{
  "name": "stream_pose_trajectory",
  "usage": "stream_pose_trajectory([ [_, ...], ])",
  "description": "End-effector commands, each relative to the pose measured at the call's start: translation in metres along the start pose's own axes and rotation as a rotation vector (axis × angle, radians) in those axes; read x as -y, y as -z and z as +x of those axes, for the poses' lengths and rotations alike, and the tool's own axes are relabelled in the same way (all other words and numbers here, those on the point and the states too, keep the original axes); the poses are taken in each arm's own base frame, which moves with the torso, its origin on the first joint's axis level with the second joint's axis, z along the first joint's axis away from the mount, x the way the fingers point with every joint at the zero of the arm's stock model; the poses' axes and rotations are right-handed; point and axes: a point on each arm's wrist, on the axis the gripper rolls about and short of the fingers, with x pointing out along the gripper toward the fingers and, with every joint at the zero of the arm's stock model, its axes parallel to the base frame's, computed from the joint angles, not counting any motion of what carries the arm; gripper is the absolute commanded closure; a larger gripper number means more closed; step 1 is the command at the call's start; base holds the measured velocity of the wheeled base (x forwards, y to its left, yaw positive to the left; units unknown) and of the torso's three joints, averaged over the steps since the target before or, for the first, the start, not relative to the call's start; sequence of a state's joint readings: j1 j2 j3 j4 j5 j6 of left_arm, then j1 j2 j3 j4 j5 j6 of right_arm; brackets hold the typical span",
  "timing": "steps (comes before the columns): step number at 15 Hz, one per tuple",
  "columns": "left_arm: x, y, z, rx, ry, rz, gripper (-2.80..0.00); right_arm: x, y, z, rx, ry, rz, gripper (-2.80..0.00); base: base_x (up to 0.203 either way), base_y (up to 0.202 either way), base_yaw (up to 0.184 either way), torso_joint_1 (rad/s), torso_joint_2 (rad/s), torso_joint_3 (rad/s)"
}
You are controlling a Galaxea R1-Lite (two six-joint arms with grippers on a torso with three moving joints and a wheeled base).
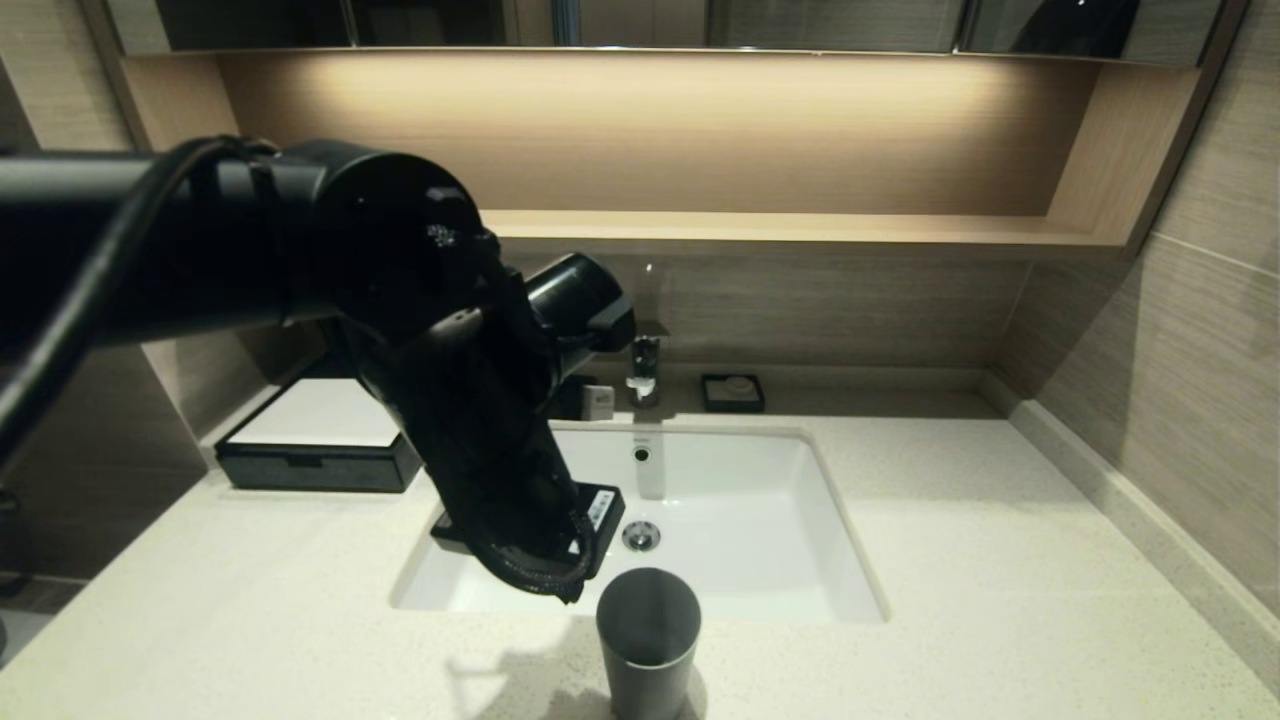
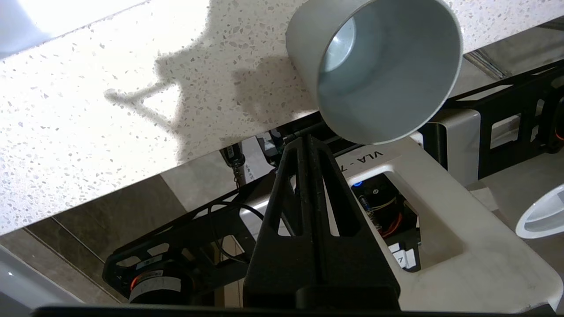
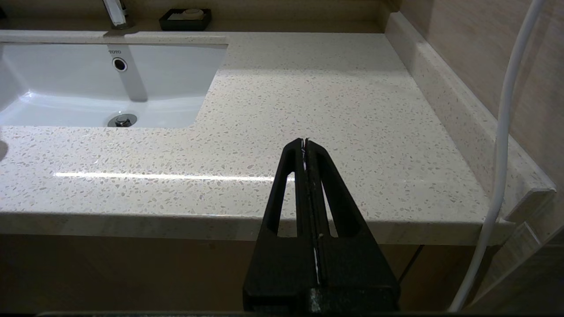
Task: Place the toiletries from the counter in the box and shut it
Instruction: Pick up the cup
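Note:
The black box [image 1: 318, 462] with a flat white top panel stands at the back left of the cream speckled counter [image 1: 950, 520]; its front drawer looks pushed in. No toiletry packets show in any view. My left arm [image 1: 470, 420] reaches over the white sink [image 1: 760, 520]. My left gripper [image 2: 306, 141] is shut and empty, above the counter's front edge beside the grey cup [image 2: 379, 70]. My right gripper [image 3: 305, 142] is shut and empty, low before the counter's front edge on the right, out of the head view.
The grey cup [image 1: 648, 630] stands on the front counter strip before the sink. A tap [image 1: 643, 370] and a small black soap dish [image 1: 733, 392] are behind the sink. A wooden wall shelf [image 1: 800, 228] runs above. A tiled wall bounds the right side.

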State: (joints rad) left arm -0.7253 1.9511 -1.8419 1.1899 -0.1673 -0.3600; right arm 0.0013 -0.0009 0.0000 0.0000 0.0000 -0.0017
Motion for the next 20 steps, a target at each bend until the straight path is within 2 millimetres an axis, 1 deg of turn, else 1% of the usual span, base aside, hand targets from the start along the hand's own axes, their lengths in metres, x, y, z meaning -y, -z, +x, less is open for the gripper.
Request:
stream_pose_trajectory([
  [1,0.0,-0.002,0.006,-0.018,-0.017,-0.026,0.0,0.0,0.0,0.0,-0.002,0.0,0.0,0.0,0.0,0.0,0.0,0.0,0.0,0.0],
  [3,-0.001,-0.003,0.006,-0.012,-0.026,-0.027,0.0,0.0,0.0,0.0,-0.002,0.0,-0.001,0.0,0.0,0.0,0.0,0.0,0.0,0.0],
  [9,0.001,-0.009,0.02,-0.025,-0.069,-0.023,0.0,0.0,0.0,0.0,-0.001,0.0,0.0,0.0,0.0,0.0,0.0,0.0,0.0,0.0],
  [12,0.003,-0.01,0.018,-0.017,-0.062,-0.023,0.0,0.0,0.0,0.0,-0.002,0.0,0.0,0.0,0.0,0.0,0.0,0.0,0.0,0.0],
  [16,0.008,-0.008,0.008,0.013,-0.045,-0.023,0.0,0.0,0.0,0.0,-0.001,0.0,0.0,0.0,0.0,0.0,0.0,0.0,0.0,0.0],
  [20,0.012,-0.011,0.008,0.027,-0.037,-0.062,0.0,0.0,0.0,0.0,-0.002,0.0,0.0,0.0,0.0,0.0,0.0,0.0,0.0,0.0],
])
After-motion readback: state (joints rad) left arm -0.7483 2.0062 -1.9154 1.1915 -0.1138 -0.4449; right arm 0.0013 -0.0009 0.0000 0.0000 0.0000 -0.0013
